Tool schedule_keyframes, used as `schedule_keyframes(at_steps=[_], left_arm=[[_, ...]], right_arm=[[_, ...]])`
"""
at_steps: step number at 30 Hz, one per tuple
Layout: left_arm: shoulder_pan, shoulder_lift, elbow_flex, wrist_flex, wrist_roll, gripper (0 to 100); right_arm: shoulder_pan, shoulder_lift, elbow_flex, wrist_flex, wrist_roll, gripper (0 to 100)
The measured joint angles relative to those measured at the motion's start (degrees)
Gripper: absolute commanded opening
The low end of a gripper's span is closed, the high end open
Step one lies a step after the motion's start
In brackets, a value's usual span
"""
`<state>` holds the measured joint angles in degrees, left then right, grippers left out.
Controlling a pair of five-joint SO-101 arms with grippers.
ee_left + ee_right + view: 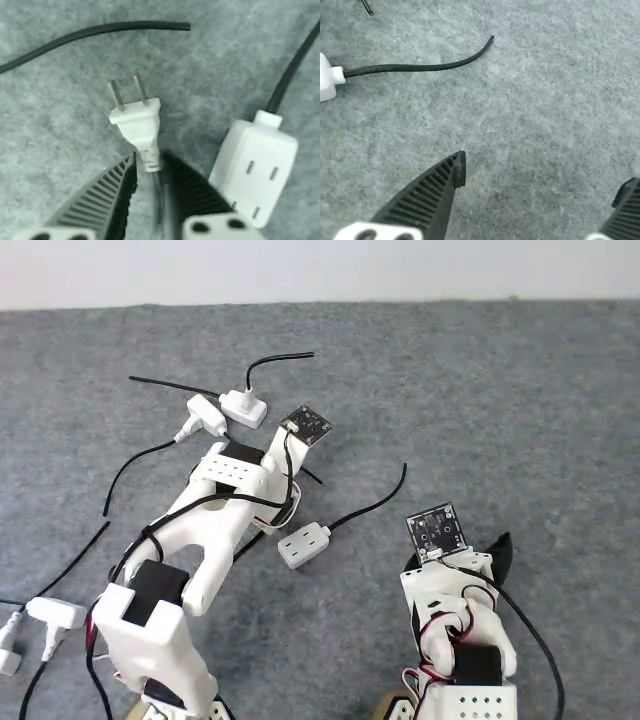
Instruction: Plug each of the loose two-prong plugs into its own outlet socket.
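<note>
A white two-prong plug point(136, 121) lies on the grey carpet with its prongs pointing away from my left gripper point(150, 164). That gripper is closing on the plug's narrow tail end. Just beside it lies a white outlet socket point(252, 170) on a black cord, slots facing up; from above this socket point(303, 543) sits between the two arms. My right gripper point(545, 175) hangs open above bare carpet, nothing between its fingers point(437, 192). The end of the socket point(324, 77) and its cord point(415, 65) lie beyond it.
Another white socket point(243, 406) and a plug point(208, 418) lie at the back left with black cords. More white plugs point(55, 613) rest near the front left edge. Open carpet point(520, 420) stretches to the right and back.
</note>
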<state>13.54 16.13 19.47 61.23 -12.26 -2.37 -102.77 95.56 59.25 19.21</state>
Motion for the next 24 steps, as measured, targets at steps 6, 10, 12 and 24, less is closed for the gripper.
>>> schedule_keyframes(at_steps=[6, 10, 12, 24], left_arm=[[0.3, 0.0, 0.0, 0.0, -0.2, 1], [0.4, 0.0, 0.0, 0.1, -0.2, 1], [0.4, 0.0, 0.0, 0.1, -0.2, 1], [0.4, 0.0, 0.0, 0.1, -0.2, 25]], right_arm=[[0.0, 0.0, 0.0, 0.0, 0.0, 45.1], [0.0, 0.0, 0.0, 0.0, 0.0, 45.1], [0.0, 0.0, 0.0, 0.0, 0.0, 45.1], [0.0, 0.0, 0.0, 0.0, 0.0, 45.1]])
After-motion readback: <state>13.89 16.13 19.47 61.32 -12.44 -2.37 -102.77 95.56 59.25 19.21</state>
